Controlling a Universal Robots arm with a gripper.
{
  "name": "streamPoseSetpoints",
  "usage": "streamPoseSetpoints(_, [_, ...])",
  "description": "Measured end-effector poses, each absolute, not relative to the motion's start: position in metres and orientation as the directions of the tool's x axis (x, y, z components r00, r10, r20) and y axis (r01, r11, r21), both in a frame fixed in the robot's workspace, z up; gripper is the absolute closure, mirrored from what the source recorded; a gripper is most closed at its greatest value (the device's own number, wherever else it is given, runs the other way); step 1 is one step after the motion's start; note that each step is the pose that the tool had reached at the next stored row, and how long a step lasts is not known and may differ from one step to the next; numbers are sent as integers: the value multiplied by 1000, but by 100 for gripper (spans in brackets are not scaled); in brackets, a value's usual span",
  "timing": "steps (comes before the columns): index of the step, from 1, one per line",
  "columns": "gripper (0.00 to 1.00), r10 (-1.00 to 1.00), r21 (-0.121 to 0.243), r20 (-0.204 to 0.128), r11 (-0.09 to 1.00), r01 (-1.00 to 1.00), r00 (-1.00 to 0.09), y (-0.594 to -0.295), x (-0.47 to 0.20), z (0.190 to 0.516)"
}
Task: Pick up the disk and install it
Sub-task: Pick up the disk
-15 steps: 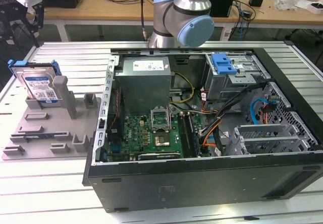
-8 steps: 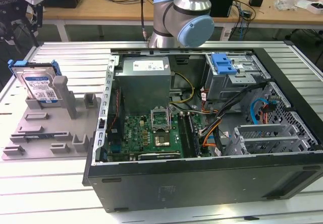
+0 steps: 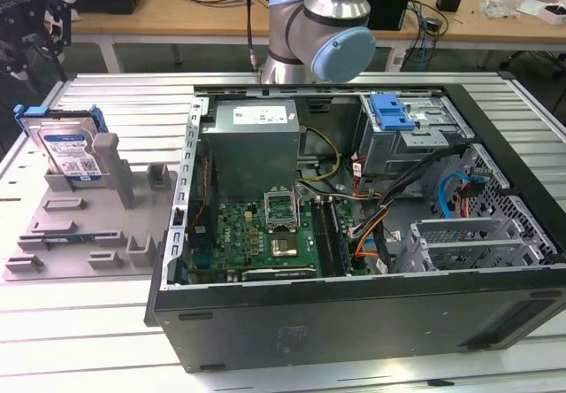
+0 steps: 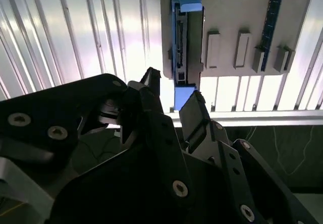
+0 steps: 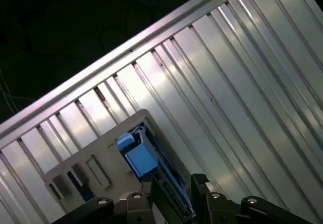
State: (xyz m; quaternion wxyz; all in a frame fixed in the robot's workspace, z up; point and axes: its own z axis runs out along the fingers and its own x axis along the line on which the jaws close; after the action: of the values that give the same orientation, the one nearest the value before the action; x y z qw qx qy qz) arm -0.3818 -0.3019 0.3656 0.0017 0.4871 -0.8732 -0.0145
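Observation:
The disk (image 3: 69,150) stands on edge in a slot of the grey holder (image 3: 84,225), at the exterior view's left. It is silver with a white-and-blue label and sits in a blue carrier. My gripper (image 3: 40,39) hangs above and slightly behind it, not touching. In the second wrist view the disk (image 4: 184,47) appears edge-on just beyond my open gripper (image 4: 174,95), roughly in line with the gap. In the first wrist view the blue carrier of the disk (image 5: 141,156) lies just past the black fingertips (image 5: 199,183). Nothing is between the fingers.
An open computer case (image 3: 354,313) lies right of the holder, with a grey power supply (image 3: 256,136), a motherboard (image 3: 265,234), cables and a drive bay with a blue latch (image 3: 393,110). The ribbed aluminium table (image 3: 133,101) ends close behind the holder.

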Motion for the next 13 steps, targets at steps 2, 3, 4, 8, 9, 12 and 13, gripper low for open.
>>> streamPoseSetpoints(2, [56, -873, 27, -11, 487, -873, -487, -302, -382, 366])
streamPoseSetpoints(3, [56, -883, 27, -10, 469, -883, -470, -302, -382, 366])
streamPoseSetpoints(4, [56, -891, 26, -10, 454, -891, -454, -302, -382, 366])
streamPoseSetpoints(8, [56, -923, 26, -8, 384, -923, -385, -302, -382, 366])
streamPoseSetpoints(9, [56, -931, 25, -8, 364, -931, -364, -302, -382, 365])
streamPoseSetpoints(12, [56, -951, 25, -7, 309, -951, -309, -302, -382, 365])
streamPoseSetpoints(13, [56, -960, 25, -6, 280, -960, -280, -302, -382, 365])
